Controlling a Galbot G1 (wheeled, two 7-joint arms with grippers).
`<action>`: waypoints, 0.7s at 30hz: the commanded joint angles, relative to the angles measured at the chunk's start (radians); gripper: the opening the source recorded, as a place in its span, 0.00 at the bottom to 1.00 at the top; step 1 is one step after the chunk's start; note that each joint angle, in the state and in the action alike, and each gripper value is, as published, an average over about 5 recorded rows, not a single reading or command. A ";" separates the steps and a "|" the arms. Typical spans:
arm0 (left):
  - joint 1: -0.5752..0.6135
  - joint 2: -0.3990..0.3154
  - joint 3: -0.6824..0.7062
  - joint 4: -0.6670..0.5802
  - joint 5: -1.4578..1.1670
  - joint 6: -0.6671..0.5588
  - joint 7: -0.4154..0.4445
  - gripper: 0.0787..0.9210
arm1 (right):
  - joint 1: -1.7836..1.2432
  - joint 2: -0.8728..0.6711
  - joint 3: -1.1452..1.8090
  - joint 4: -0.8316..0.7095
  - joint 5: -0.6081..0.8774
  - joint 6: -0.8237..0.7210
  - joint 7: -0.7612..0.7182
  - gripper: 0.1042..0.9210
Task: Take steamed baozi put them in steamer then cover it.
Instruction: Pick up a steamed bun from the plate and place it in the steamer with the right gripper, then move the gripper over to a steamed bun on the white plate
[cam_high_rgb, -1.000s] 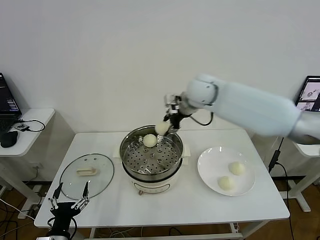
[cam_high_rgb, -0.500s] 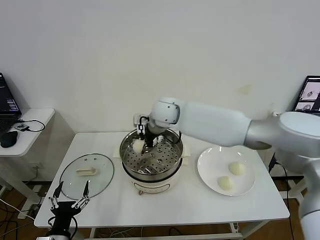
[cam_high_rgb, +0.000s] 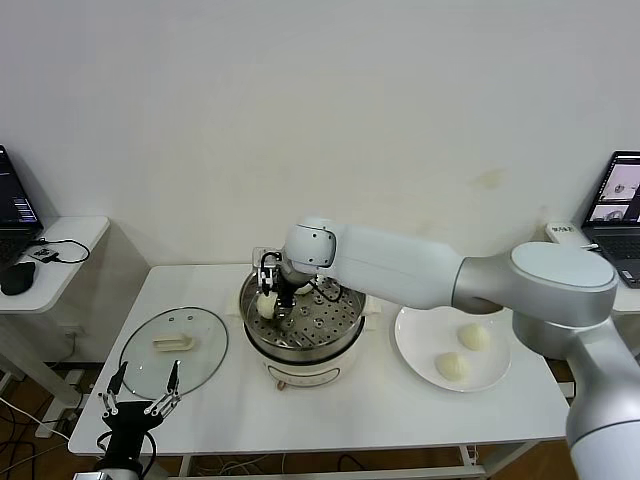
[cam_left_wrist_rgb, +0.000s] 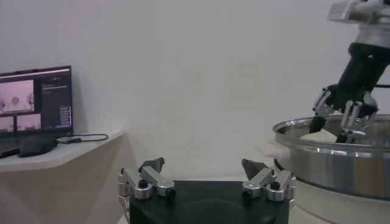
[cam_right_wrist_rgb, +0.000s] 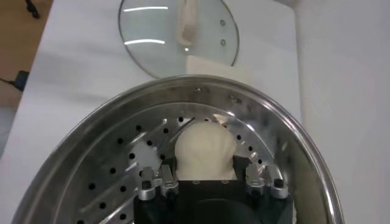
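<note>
The steamer (cam_high_rgb: 254, 327) stands mid-table, a shiny pot on a white base. My right gripper (cam_high_rgb: 268, 300) is down inside its left side, shut on a cream baozi (cam_right_wrist_rgb: 204, 145) just over the perforated tray (cam_right_wrist_rgb: 122, 176). I cannot tell whether the bun touches the tray. A second baozi (cam_high_rgb: 304, 289) in the pot is mostly hidden behind the gripper. Two more baozi (cam_high_rgb: 474, 336) (cam_high_rgb: 452, 366) lie on the white plate (cam_high_rgb: 415, 345) to the right. My left gripper (cam_high_rgb: 138, 388) hangs open and empty at the table's front left corner.
The glass lid (cam_high_rgb: 173, 350) with its pale handle lies flat on the table left of the steamer. My right arm stretches across above the pot's back right rim. Side desks with laptops stand beyond both table ends.
My right gripper has carried the baozi from above the steamer's back rim leftward and down into the pot's left side. The left arm has not moved.
</note>
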 joint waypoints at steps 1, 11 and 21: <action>-0.003 0.000 0.002 0.002 0.001 0.000 0.000 0.88 | -0.016 0.021 0.009 -0.028 -0.005 -0.005 0.015 0.60; 0.000 0.002 0.001 -0.004 0.001 0.001 0.001 0.88 | 0.092 -0.130 0.031 0.091 -0.031 0.032 -0.140 0.86; -0.011 0.008 0.014 0.006 0.004 0.004 0.001 0.88 | 0.239 -0.554 0.020 0.333 -0.139 0.216 -0.383 0.88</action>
